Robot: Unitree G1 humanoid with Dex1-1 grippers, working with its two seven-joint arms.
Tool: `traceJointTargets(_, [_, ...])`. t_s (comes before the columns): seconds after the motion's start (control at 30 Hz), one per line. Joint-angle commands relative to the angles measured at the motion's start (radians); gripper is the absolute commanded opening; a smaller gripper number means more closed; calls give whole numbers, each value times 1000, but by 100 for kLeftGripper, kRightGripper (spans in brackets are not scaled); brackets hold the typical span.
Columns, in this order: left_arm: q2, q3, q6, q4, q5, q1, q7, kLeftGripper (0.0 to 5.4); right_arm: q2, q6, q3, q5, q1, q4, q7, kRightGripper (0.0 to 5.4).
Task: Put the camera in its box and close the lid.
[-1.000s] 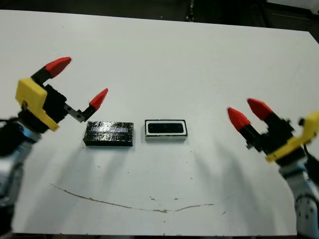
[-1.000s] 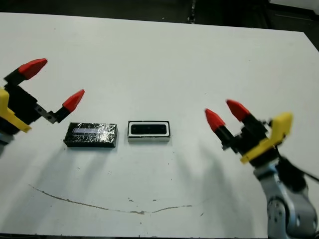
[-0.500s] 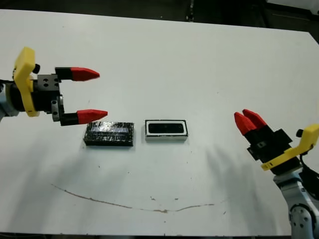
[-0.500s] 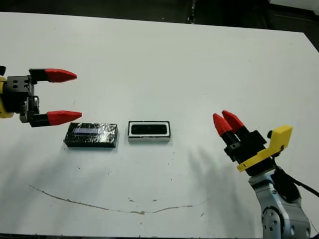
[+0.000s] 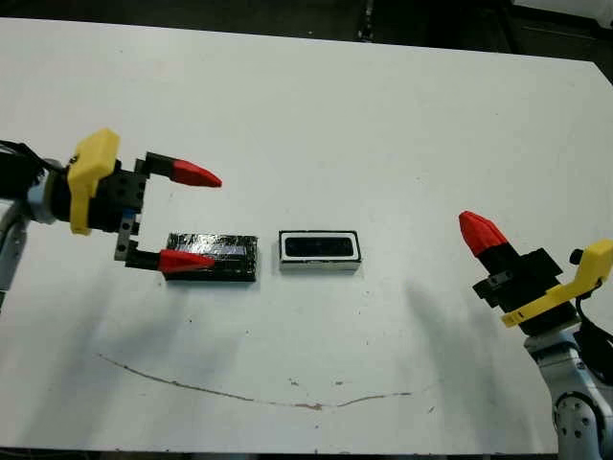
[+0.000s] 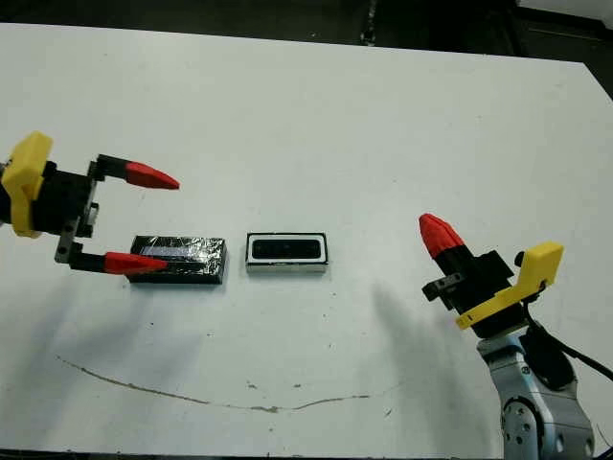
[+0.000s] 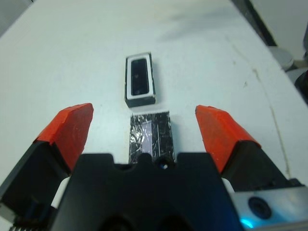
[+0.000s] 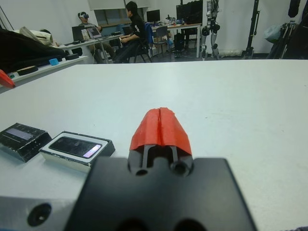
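Camera [image 5: 320, 247] already lying in the box [image 5: 320, 265]; lid [image 5: 226, 257] just beside the box, flat on the counter [image 5: 316, 115] and not yet fitted. The step in hand, as we judge it, is the grasp of the lid. To do it well we would bring the left end effector [image 5: 188, 218] down so that one finger passes on each long side of the lid, centred along its length, and close only once both tips sit below its top face. The slab is glossy and thin, so a grip that is off-centre or too shallow could let it slip or tip. We would then lift it clear of the counter before carrying it across to the box, so that its edge does not knock the white rim.

Pose: the left arm reaches in from the side of the lid away from the box, fingers pointing toward the box and spread wide, holding nothing. One tip overlaps the lid's near edge as seen from the head, the other stands beyond its far edge. The right end effector [image 5: 482, 233] rests well apart from the box on the opposite side, its tips pressed together and empty.
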Motion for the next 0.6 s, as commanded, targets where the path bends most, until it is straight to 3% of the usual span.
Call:
traceJointTargets(0.03, [17,-30,-2,-29,73,33,48,540,-21,-6,6,-8,12,-5,-6,1])
traceJointTargets(0.27, [77,-83,72,-147,195,48,113,540,-21,-11,20,-13,15,-7,-11,1])
traceJointTargets(0.6, [80,-120,120,-173,235,45,140,540,-26,-16,28,-11,19,-5,0,1])
